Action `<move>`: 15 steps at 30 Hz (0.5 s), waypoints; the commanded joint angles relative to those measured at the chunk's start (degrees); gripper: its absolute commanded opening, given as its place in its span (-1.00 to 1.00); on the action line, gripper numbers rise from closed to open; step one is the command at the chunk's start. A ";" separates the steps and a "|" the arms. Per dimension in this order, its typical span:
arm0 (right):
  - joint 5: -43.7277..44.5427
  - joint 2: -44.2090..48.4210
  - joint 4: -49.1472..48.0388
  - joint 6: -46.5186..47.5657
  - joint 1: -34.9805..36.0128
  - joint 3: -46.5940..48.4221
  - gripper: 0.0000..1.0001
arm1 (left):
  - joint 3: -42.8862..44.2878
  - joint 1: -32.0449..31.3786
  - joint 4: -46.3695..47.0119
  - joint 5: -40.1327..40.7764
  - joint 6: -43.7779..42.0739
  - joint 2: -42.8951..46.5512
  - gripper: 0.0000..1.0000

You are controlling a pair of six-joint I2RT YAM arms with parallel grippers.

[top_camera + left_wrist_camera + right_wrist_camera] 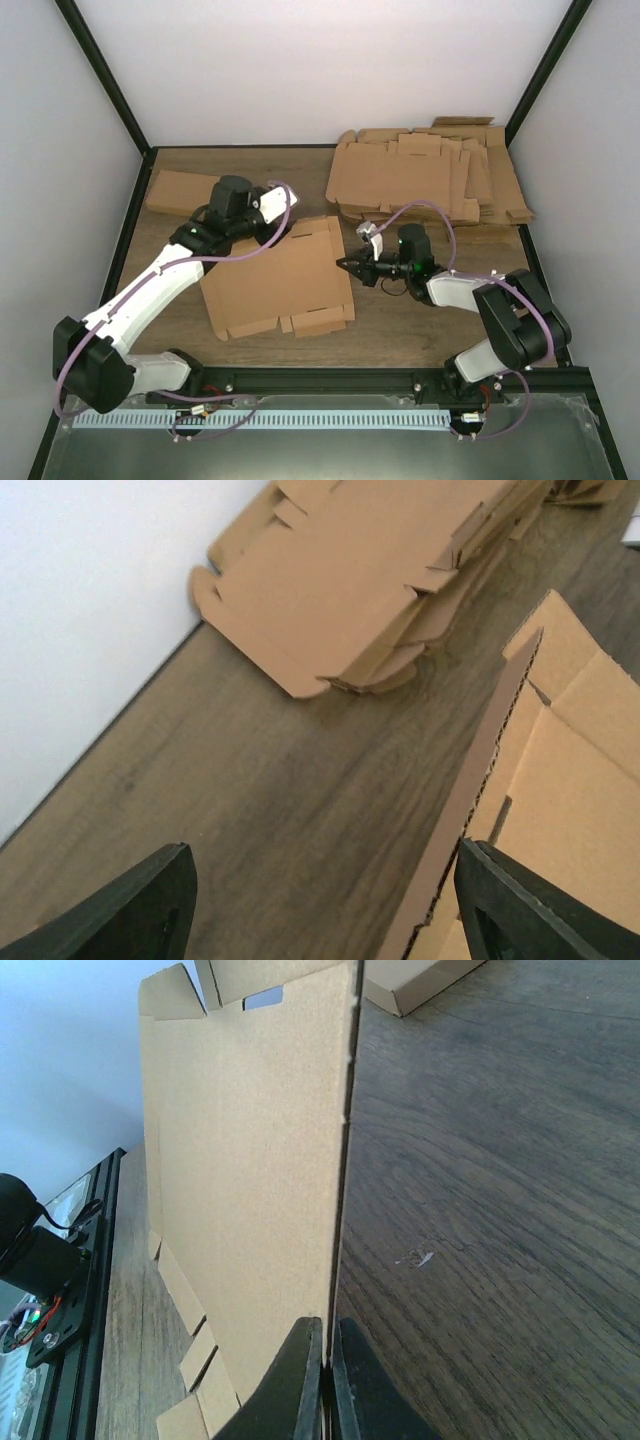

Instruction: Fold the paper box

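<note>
Paper box (275, 285): one plain brown die-cut sheet, not yet folded, held up off the table by my right gripper. It is corrugated card with a matte face, small tabs and notches on its near edge, and creases marking the panels.
Right gripper (325, 1360): fingers pressed together on the sheet's right edge, the thin card sandwiched between them. I judge this pinch keeps the sheet raised.
Left gripper (322, 870): fingers apart, holding nothing, hovering above the middle of the sheet's far edge. A card edge with exposed fluting runs just inside the finger on the right of my wrist view.
Reason for that pose: probably set to take that edge and lift a flap.
Progress: early, with no wall standing that I can see.
Pile of sheets (430, 175): thick stack of similar brown blanks beyond my right gripper, edges ragged and overlapping.
Closed box (180, 190): shallow brown box with side walls on the far side of my left gripper.
Table (400, 330): dark wood grain, smooth-looking, so card may skate on it.
</note>
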State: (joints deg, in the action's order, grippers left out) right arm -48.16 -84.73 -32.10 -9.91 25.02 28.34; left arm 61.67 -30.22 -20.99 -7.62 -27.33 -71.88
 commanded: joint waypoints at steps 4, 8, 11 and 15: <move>0.66 -0.61 -1.06 1.21 0.74 1.38 -0.99 | -1.33 -0.02 -1.22 -4.22 -5.68 -0.64 0.20; 0.32 -0.96 -1.55 1.03 0.74 1.44 -0.99 | -1.66 -0.02 -0.67 -4.37 -5.95 -1.20 0.08; 0.29 -0.96 -1.81 0.86 0.74 1.46 -0.99 | -0.36 -0.01 -1.57 -5.15 -6.28 -2.70 -0.16; 0.27 -0.90 -1.76 0.95 0.74 1.38 -0.99 | 1.09 -0.07 -3.52 -6.56 -6.30 -4.30 -0.56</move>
State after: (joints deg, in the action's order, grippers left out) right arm -48.18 -85.23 -32.62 -9.98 25.04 28.34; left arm 60.80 -30.22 -22.87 -11.53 -32.56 -74.46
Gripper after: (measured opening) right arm 0.031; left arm 0.298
